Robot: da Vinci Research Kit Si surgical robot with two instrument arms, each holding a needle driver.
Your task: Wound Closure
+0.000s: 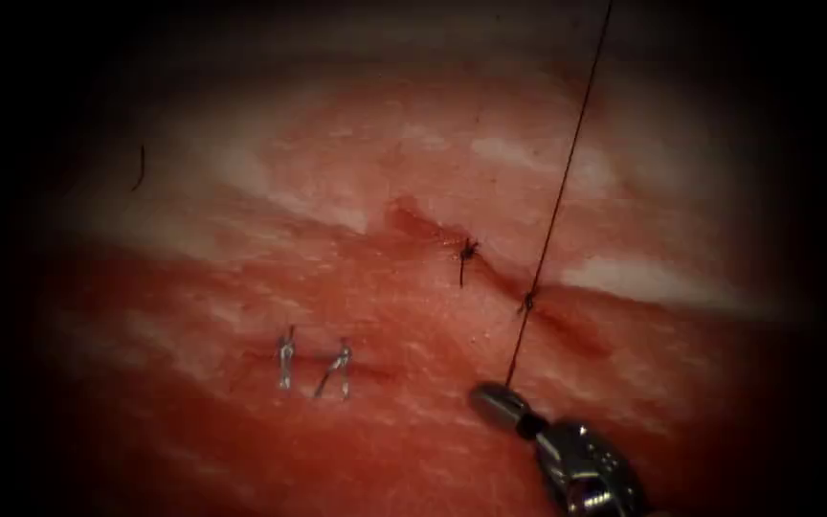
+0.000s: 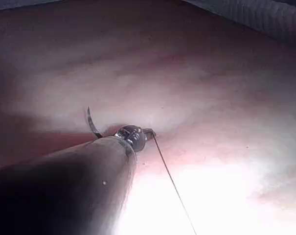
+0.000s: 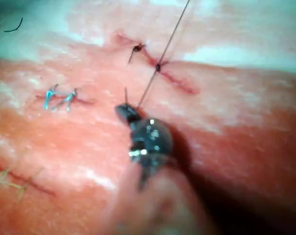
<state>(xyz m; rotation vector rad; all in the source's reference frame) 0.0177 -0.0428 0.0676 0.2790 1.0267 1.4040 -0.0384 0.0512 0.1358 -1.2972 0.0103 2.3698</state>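
In the endoscope view, your right tool came in from the lower right, and its jaws were together on the thread. The thread ran tight from the jaws, up and a little to the right, out of the top edge. On its way it crossed the cut at a small dark knot. A second knot, with a short tail, sat on the cut up and to the left of the first one. Further left on the tissue there were two pale stitches side by side. A short piece of dark thread lay far to the left, well apart from the cut.

In the left wrist view, your left tool held the needle. The grip was near one end of the curve, and the free end stood up above the tissue, not in it. I could not tell how the jaws stood. A thread ran away from the tip.

In the right wrist view, your right tool was clamped on the thread just below the cut. The two knots lay on the cut, and the pale stitches lay to the side of it.
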